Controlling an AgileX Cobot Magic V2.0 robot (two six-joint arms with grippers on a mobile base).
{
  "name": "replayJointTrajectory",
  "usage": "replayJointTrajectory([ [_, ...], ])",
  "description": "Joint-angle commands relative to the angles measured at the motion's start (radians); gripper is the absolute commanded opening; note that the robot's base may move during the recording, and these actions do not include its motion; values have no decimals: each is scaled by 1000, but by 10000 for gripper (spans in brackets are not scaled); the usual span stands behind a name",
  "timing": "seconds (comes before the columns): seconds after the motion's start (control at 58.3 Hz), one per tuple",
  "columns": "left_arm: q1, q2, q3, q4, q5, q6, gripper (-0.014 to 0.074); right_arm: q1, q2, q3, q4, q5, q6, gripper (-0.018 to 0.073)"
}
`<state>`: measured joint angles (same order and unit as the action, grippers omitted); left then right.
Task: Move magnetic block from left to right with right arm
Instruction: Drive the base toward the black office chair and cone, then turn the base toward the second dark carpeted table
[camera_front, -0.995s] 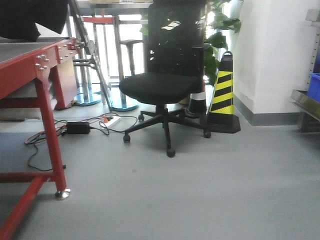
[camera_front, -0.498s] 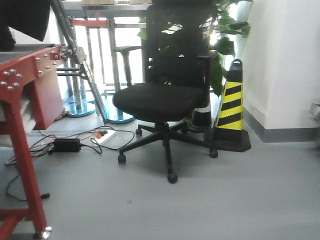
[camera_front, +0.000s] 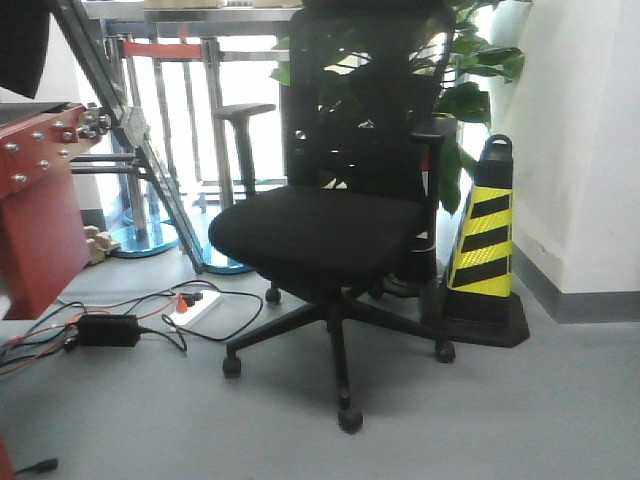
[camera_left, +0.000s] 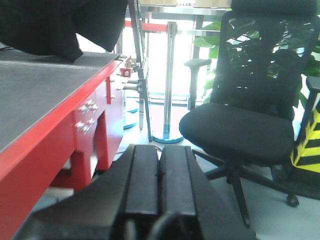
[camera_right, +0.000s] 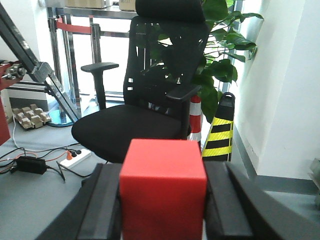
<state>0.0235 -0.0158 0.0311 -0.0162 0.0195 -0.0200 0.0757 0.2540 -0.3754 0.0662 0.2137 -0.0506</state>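
The magnetic block (camera_right: 163, 190), a plain bright-red cube, fills the lower middle of the right wrist view. My right gripper (camera_right: 163, 172) is shut on it, one black finger (camera_right: 102, 200) pressed against each side face. It is held in the air, with the floor and a chair behind it. In the left wrist view my left gripper (camera_left: 160, 152) is shut, its two pads touching and nothing between them. It hangs beside the red table (camera_left: 45, 105). Neither gripper shows in the front view.
A black office chair (camera_front: 320, 230) stands straight ahead on the grey floor. A yellow-and-black cone (camera_front: 488, 245) and a plant sit at the right by the white wall. The red table (camera_front: 35, 200) is at the left. Cables and a power brick (camera_front: 108, 328) lie on the floor.
The front view has closed in on the chair, which now looks larger. The red table has slid towards the left edge and the cone has shifted right.
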Motion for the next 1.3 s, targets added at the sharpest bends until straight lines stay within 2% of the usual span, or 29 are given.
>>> replayJointTrajectory([
  [0.0, 3, -7, 10, -6, -83, -1, -117, -6, 8, -30, 6, -85, -8, 253],
  [1.287, 3, -7, 10, -6, -83, -1, -117, -6, 8, -30, 6, -85, -8, 253],
])
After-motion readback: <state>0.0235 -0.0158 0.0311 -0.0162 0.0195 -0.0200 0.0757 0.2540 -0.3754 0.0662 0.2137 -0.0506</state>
